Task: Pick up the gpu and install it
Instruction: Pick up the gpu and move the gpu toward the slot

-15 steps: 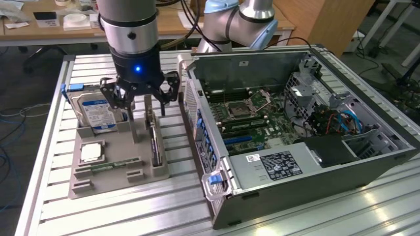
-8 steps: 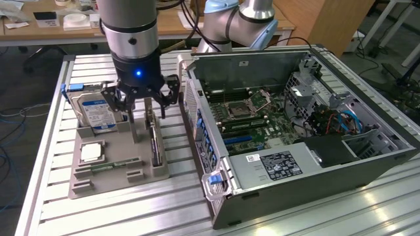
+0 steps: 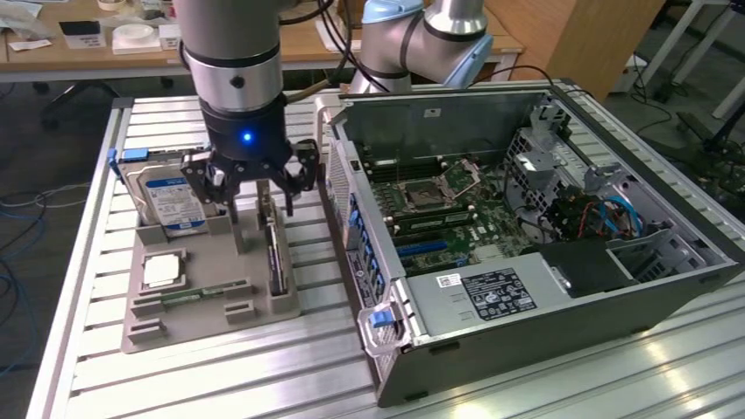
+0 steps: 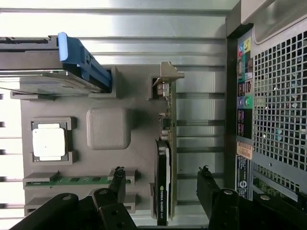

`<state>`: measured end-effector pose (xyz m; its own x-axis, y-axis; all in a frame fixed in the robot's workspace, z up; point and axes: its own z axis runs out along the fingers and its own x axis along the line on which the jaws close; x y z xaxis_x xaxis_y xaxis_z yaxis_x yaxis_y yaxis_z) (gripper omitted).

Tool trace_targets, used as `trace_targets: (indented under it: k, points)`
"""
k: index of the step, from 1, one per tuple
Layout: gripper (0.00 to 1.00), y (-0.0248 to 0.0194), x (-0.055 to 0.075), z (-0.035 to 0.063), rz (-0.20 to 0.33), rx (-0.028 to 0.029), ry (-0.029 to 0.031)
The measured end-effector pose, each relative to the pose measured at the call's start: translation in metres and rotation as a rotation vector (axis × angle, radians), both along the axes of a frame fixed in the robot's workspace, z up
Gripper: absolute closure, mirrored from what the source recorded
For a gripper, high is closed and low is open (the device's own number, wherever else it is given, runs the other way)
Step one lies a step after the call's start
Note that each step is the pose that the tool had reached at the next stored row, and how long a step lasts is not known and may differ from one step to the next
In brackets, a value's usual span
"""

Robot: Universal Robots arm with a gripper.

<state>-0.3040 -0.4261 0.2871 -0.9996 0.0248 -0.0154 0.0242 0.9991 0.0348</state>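
Gripper (image 3: 261,214): wide open and holds nothing; it hangs just over the gpu (image 3: 276,257)
Fingers (image 4: 116,182): in the wrist view one black finger is on each side of the gpu (image 4: 164,158), with a gap on both sides, so they do not touch it
Where the gpu is: it stands on its thin edge in a slot of the grey tray (image 3: 265,307), on the side of the tray next to the computer case (image 3: 524,288)
Bracket (image 4: 168,79): the silver strip is at one end of the gpu; the fingers are by the dark end
Tray: lies flat on the table (image 3: 233,384), at the exterior view's left of the case
Hard drive (image 3: 169,199): stands up in the tray and has a blue and white label
Chip (image 3: 163,269): square and silver, lies flat in its own pocket of the tray
Memory stick (image 3: 204,295): thin and green, sits in a slot near the chip
Computer case: its big side is open and a green board (image 3: 448,209) shows inside
Arm (image 3: 233,52): grey, comes straight down to the gripper, with a small blue light (image 3: 246,137) on it
Job so far: the gpu is in the tray, not yet picked up
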Motion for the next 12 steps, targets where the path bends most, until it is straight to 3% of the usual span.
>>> trace_targets:
  k: [2, 3, 12]
  points:
    - [0.29, -0.0001, 0.000, -0.0007, -0.002, -0.0136, 0.0011]
    - [0.29, -0.0001, 0.001, -0.0013, -0.003, -0.0158, 0.0010]
    - [0.29, -0.0010, 0.003, -0.0154, -0.004, -0.0160, 0.0044]
